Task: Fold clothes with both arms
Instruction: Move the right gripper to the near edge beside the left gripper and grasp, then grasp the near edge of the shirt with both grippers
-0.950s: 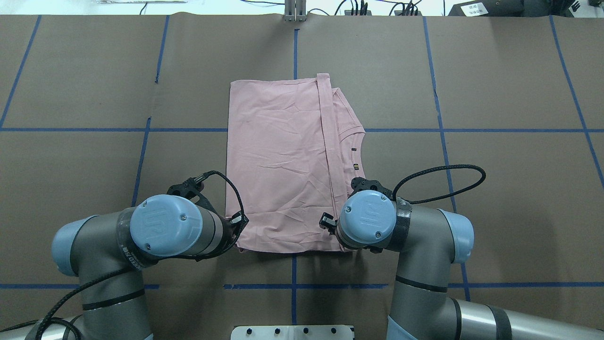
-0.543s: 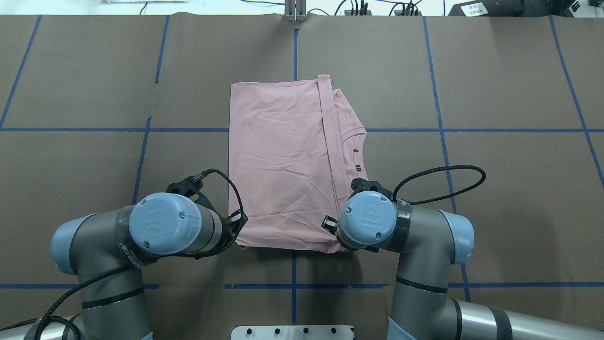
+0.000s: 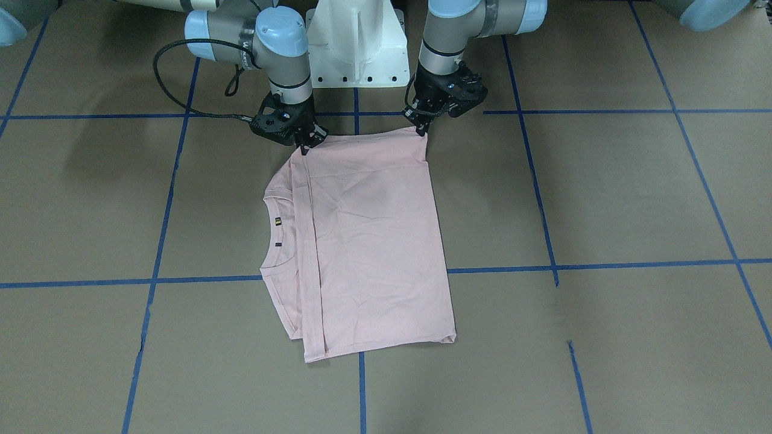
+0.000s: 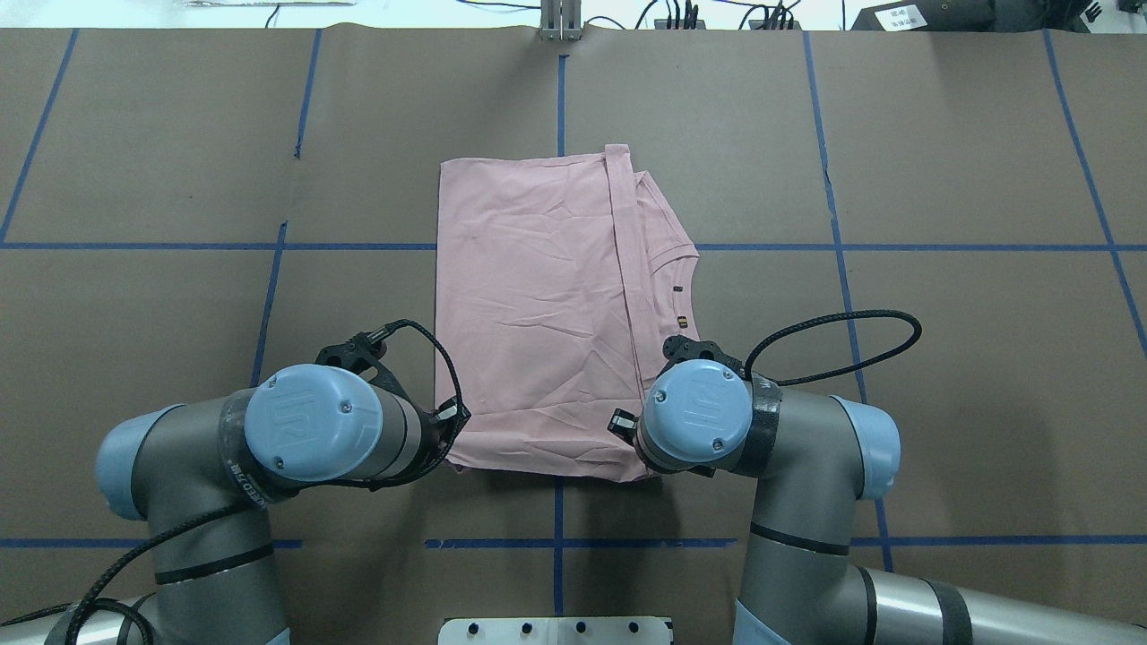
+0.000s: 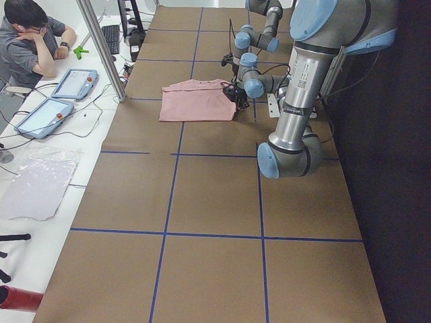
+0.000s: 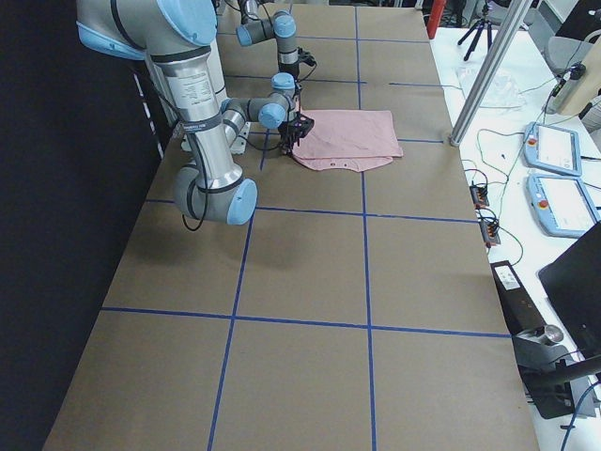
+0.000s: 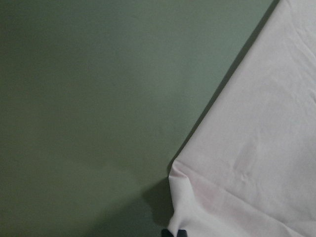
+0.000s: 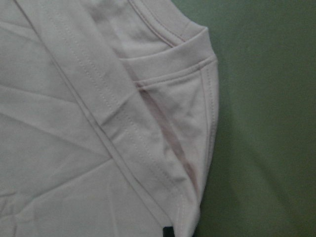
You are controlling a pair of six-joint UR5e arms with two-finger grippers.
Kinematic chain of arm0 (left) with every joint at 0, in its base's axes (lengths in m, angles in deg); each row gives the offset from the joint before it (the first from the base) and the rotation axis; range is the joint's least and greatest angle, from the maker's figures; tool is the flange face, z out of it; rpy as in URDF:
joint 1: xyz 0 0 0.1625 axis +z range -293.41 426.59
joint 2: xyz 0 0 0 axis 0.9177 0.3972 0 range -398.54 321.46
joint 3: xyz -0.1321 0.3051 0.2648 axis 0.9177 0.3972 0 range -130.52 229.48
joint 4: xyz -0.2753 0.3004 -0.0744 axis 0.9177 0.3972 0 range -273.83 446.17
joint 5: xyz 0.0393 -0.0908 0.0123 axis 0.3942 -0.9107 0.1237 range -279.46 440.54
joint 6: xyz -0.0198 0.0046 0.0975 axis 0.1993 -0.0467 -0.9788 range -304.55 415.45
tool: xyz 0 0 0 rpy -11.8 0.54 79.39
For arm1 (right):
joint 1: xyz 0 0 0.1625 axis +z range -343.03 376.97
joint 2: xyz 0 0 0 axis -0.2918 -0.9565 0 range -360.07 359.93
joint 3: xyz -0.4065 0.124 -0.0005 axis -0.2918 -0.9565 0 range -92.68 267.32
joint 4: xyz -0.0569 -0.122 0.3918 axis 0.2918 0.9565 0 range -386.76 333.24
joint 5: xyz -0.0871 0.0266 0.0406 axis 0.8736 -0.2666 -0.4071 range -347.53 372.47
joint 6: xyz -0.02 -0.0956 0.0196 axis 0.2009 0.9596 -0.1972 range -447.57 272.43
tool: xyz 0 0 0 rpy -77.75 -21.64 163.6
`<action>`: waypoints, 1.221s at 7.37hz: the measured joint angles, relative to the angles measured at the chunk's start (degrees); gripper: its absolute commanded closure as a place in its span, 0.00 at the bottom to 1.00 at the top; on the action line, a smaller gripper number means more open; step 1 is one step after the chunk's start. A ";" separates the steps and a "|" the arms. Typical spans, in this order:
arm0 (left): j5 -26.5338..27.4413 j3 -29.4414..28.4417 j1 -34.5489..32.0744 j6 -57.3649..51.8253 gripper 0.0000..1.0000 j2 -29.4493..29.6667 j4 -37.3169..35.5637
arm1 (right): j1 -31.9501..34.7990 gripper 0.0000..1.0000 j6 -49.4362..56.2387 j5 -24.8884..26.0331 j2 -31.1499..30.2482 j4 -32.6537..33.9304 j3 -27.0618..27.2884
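Note:
The pale pink T-shirt (image 4: pixel 538 313) lies folded on the brown table, plain back up, with its collar (image 3: pixel 278 232) towards the robot's right. The print is hidden. My left gripper (image 3: pixel 420 129) is shut on the shirt's near left corner (image 7: pixel 247 148). My right gripper (image 3: pixel 303 147) is shut on the near right corner at the sleeve hem (image 8: pixel 74 123). Only the left corner is raised a little off the table. In the overhead view the wrists hide both grippers. The shirt also shows in the exterior left view (image 5: pixel 195 101) and the exterior right view (image 6: pixel 352 132).
The white pedestal base (image 3: pixel 356 42) stands just behind the grippers. Blue tape lines (image 4: pixel 557 90) mark the brown table cover. An operator (image 5: pixel 30 40) sits at a side table with tablets (image 5: pixel 74 82). A metal post (image 4: pixel 560 20) stands at the table's far edge.
The right gripper has closed on the shirt's near edge. The shirt's left edge has shifted a little to the right.

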 measured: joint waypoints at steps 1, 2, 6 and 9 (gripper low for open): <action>-0.02 0.26 0.27 -0.66 1.00 -0.13 -0.03 | 0.16 1.00 0.02 0.08 0.02 -0.04 1.06; -0.02 0.84 0.89 -1.02 1.00 -0.18 -0.07 | 0.39 1.00 0.02 0.10 -0.17 -0.04 2.94; 0.06 7.30 8.64 -1.07 1.00 -2.50 -3.82 | 0.61 1.00 -0.06 -2.36 -2.39 -0.04 10.31; 0.05 12.72 13.01 -0.63 1.00 -2.98 -8.10 | -2.37 1.00 -0.52 -4.74 -4.44 0.07 15.66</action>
